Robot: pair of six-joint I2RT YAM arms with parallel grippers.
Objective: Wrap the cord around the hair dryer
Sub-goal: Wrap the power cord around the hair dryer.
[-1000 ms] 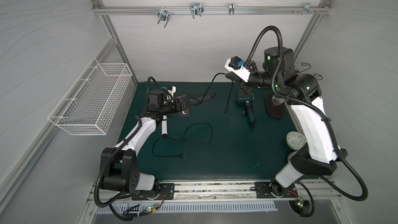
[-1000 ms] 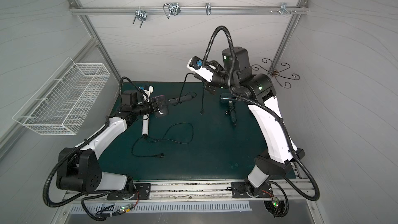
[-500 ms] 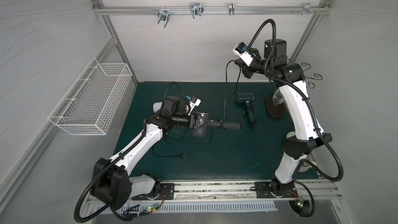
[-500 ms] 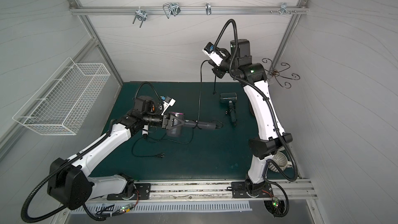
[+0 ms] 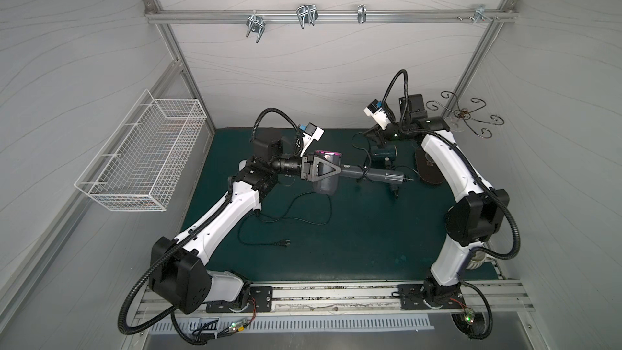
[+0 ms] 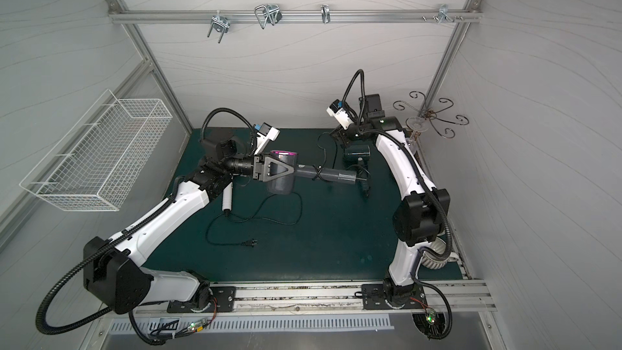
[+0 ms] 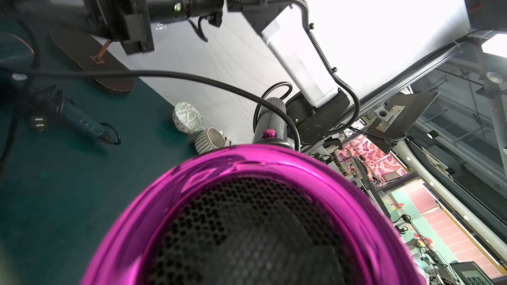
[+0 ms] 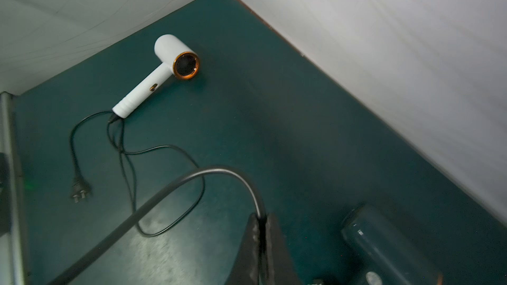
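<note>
The grey hair dryer (image 5: 350, 171) with the magenta rear ring is held clear above the middle of the bench (image 5: 353, 247); its head is clasped by the left hand (image 5: 331, 172), whose fingers stand fairly wide around it, and its handle is pointed level toward the right arm. The cord (image 7: 175, 74) is seen in both top views to be looped about the middle of the handle, by what looks like one turn or two, and from there it is led up and back to the right hand (image 5: 372, 134); that hand is closed tight on the cord, as is shown plainly in the right wrist view. The task is therefore judged to be begun but not finished; the slack between handle and right hand is not yet laid on. How much cord lies beyond the pinch cannot be told, since this cord's plug is not made out in any view. A dark teal hair dryer (image 5: 383, 153) is laid on the bench just behind the handle. A white hair dryer (image 8: 167, 58) is laid near the left arm, with its thin cord (image 8: 164, 146) spread loose and its plug (image 8: 79, 190) free; neither is being handled. No brand or writing can be read anywhere; a small round label (image 8: 373, 278) on the teal one is too blurred to be deciphered.
</note>
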